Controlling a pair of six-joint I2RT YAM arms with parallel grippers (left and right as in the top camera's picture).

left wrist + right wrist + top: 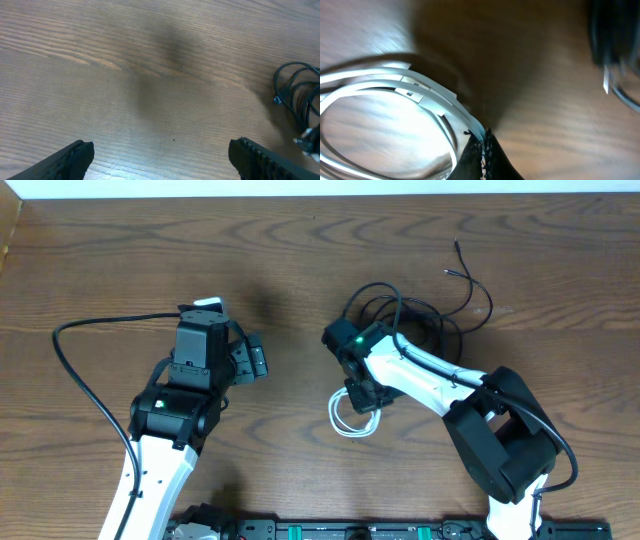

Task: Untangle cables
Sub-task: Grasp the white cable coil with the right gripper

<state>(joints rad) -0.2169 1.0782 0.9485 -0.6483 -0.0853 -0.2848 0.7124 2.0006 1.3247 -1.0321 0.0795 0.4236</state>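
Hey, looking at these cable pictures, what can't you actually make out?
Overhead: whether the white cable crosses the black cables; that spot is hidden beneath the right arm.
Right wrist: whether the shut right claw actually pinches the white cable; close-up blur.
Left wrist: most of the black cables, cut off by the right edge.

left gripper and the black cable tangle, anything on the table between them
Nothing: only bare wood table lies between the left gripper and the black cable tangle, seen in the overhead and left wrist views.
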